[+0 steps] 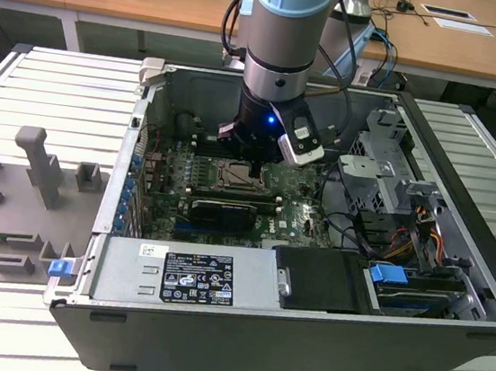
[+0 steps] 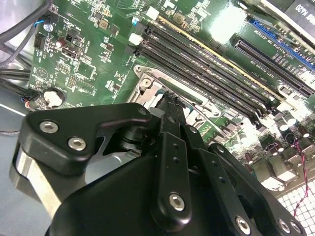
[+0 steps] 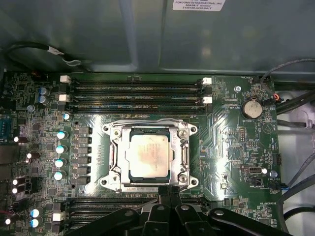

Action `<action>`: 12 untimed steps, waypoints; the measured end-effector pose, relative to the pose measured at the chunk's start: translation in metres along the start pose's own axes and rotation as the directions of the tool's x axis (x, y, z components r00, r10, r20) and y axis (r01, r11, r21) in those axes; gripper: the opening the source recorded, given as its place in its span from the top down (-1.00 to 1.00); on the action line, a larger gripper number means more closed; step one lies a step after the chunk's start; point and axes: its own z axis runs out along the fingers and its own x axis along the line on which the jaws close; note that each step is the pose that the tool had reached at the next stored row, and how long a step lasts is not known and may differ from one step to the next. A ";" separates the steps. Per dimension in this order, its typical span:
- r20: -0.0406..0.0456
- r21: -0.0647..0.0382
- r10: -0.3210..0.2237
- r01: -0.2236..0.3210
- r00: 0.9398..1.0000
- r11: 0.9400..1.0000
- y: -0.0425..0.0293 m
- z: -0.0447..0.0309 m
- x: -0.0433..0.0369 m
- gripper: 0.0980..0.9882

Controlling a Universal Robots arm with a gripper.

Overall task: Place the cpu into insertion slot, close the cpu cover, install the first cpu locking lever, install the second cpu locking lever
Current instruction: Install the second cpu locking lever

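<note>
The arm is down inside the open computer case (image 1: 302,337), its pincer (image 1: 253,161) hovering right over the socket area on the green circuit board (image 1: 299,212). In the first wrist view the cpu (image 3: 148,156) sits flat in the insertion slot (image 3: 132,173), pale top up, square with the socket. The cpu cover (image 3: 183,147) lies down around it, its metal frame bordering the chip on all sides. From the chip, memory slots (image 3: 138,93) run across at twelve o'clock, and a round coin battery (image 3: 251,107) lies out at about two o'clock. The pincer's black fingertips (image 3: 169,191) are drawn together into a narrow tip, holding nothing, poised at the frame's six o'clock edge; whether they touch the metal I cannot tell. In the second wrist view the same slim tip (image 2: 170,101) points down at the socket's metal rim (image 2: 147,73). In the exterior view, grey plastic fixtures (image 1: 42,169) stand on the slatted desk (image 1: 52,89) at nine o'clock from the case.
</note>
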 end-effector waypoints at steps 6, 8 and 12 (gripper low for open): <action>0.000 0.000 0.000 0.000 1.000 1.000 -0.0002 0.0000 0.0026 0.98; 0.000 0.000 0.000 0.000 1.000 1.000 -0.0004 -0.0001 0.0036 0.98; -0.008 -0.038 0.002 -0.003 1.000 0.999 -0.0033 0.0005 0.0051 0.98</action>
